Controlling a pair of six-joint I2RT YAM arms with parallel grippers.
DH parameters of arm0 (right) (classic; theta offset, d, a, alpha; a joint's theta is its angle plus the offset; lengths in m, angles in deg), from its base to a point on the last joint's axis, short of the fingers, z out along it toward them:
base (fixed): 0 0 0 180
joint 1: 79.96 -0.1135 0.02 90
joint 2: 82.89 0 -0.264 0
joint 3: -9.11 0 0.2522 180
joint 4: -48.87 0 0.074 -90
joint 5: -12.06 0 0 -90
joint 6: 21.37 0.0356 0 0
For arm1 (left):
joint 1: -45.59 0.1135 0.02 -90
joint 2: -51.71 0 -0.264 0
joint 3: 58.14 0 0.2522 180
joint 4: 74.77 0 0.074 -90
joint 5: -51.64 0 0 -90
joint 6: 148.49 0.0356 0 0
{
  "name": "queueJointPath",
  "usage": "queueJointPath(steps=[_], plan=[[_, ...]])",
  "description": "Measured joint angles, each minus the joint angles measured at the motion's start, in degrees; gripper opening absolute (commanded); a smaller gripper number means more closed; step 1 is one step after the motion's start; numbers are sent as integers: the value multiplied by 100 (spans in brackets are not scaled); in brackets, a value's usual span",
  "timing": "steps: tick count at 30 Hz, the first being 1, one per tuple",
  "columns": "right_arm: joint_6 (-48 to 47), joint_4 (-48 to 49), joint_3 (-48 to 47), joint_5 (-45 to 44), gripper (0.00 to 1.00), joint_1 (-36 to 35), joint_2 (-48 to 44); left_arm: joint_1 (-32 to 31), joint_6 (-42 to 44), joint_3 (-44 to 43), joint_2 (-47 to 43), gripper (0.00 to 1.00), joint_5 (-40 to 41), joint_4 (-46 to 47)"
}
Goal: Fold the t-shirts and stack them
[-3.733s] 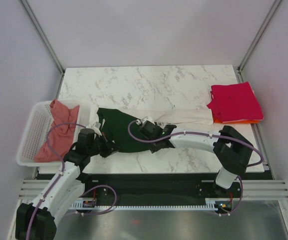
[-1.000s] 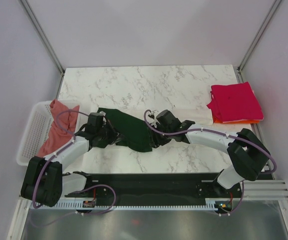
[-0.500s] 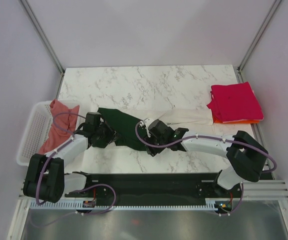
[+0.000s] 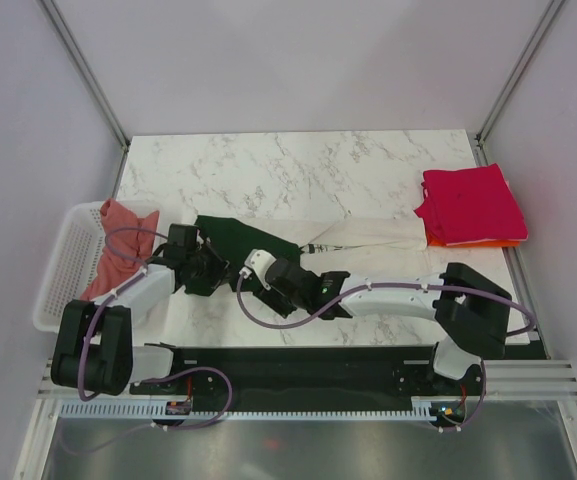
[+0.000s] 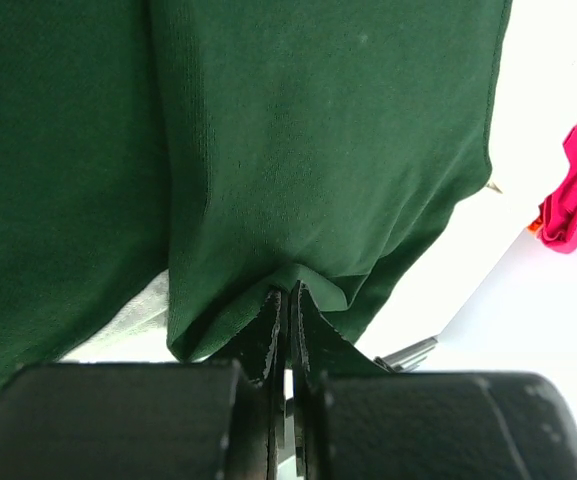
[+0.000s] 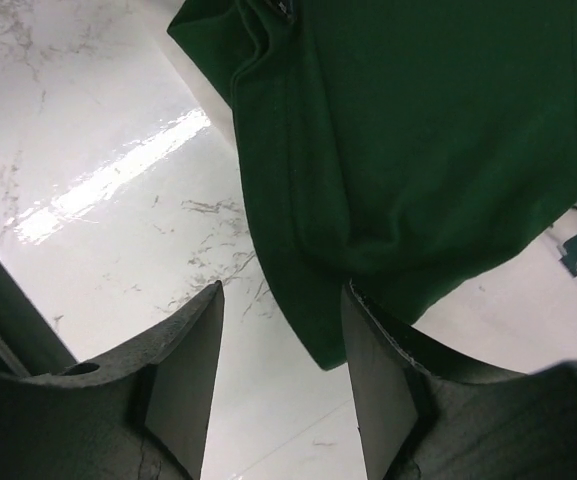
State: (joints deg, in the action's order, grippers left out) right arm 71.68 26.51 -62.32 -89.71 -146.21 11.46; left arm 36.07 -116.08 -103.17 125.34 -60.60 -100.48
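**Top view with both wrist views.** The green shirt [image 4: 243, 248] is lying on a cream cloth on the tabletop [image 4: 298, 170]. It is starting just beside the basket [image 4: 60, 275] and running away from it. Its long axis is stretching from the end nearest the basket to the end around mid-table, and the cream cloth under it is reaching just beside the folded magenta shirt [image 4: 473, 205]. My left gripper [image 5: 286, 300], the one nearer the basket, is clamping a fold of green cloth, jaws pressed together. My right gripper [image 6: 280, 305], just beyond it from the basket, is hanging with jaws apart. The green edge is lying between them, not yet pinched. I am judging the right arm best placed to take that edge beside my left hold.
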Motion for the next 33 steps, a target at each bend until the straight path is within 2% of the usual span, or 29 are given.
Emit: queueJointPath(steps=[10,13,17,19,20,21,22,26,32,33], plan=[[-942,382,-39,-734,59,-409,614,122,7,-179,251,2,-197,-118],[-1097,435,-118,-975,54,-553,946,131,9,-179,251,2,-199,-129],[-1220,531,-236,-1255,39,-588,1191,131,11,-179,251,2,-201,-138],[-1252,566,-258,-1405,28,-584,1239,138,15,-179,251,2,-201,-140],[-1261,570,-258,-1473,22,-584,1248,140,15,-179,251,2,-201,-140],[-1257,577,-258,-1534,5,-581,1248,142,17,-179,251,2,-201,-140],[-1287,597,-258,-1574,0,-575,1248,142,17,-179,251,2,-201,-142],[-1233,632,-258,-1532,0,-522,1241,142,28,-179,251,3,-192,-142],[-1161,466,-258,-929,0,-299,1001,142,197,-177,170,23,-175,-146],[-1141,433,-258,-765,0,-234,931,142,223,-173,98,33,-170,-144]])
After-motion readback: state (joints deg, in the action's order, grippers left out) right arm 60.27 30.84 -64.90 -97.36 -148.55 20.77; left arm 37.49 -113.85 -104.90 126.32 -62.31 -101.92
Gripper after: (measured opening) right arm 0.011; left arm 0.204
